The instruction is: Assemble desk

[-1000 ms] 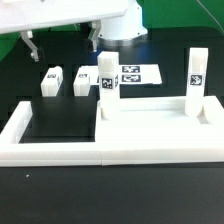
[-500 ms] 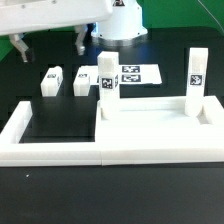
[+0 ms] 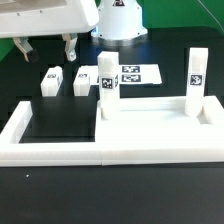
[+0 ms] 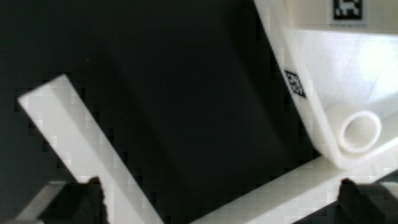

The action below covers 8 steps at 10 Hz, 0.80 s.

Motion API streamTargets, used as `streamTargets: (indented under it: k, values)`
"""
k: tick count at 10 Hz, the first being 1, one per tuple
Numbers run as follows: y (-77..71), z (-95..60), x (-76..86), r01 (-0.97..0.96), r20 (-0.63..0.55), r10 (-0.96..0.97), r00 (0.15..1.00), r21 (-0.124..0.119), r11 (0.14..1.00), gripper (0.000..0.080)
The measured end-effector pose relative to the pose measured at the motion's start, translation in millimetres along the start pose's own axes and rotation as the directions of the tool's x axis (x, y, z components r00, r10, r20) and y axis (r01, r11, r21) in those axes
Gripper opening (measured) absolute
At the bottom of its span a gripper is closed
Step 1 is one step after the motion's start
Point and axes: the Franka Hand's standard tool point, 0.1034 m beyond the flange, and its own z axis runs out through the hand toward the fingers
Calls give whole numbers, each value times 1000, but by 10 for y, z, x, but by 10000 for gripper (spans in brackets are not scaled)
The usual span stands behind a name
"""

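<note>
1. As seen from the exterior view, got fingers (image 3: 70,48) spread wide, gripping nothing; hanging over the black worktop (image 3: 30,200) at the rear, on the exterior view's left.
2. Just below them and a little nearer the camera: left loose leg (image 3: 50,80) and right loose leg (image 3: 84,80), lying on the worktop side by side, apart from each other, untouched.
3. Desk top (image 3: 150,112) well off toward the exterior view's right of the fingers, sitting inside the border wall (image 3: 20,122), against its front run.
4. Standing on the desk top: rear-left upright leg (image 3: 108,85) and right upright leg (image 3: 196,75), tags facing the camera.
5. Rear-left upright leg sits between the loose legs and the rest of the desk top.
6. Marker board (image 3: 138,72) flat on the worktop behind the desk top, just beside the right loose leg.
7. From the wrist view: desk top corner with an open round socket (image 4: 361,127), bare black worktop, then the border wall; nothing between the two dark fingertips.
</note>
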Motion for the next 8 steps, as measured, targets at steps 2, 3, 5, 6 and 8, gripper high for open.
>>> streamTargets:
  k: [2,3,5,6,8]
  values:
    - [244,260,-182,-158,75,150,986,106,982,649]
    - [241,392,-288,-106,99,95,991,105,989,649]
    - [231,433,-334,-98,107,86,990,108,989,649]
    - [229,434,-334,-98,107,86,990,108,989,649]
    - [237,452,-377,-99,136,84,987,112,989,649]
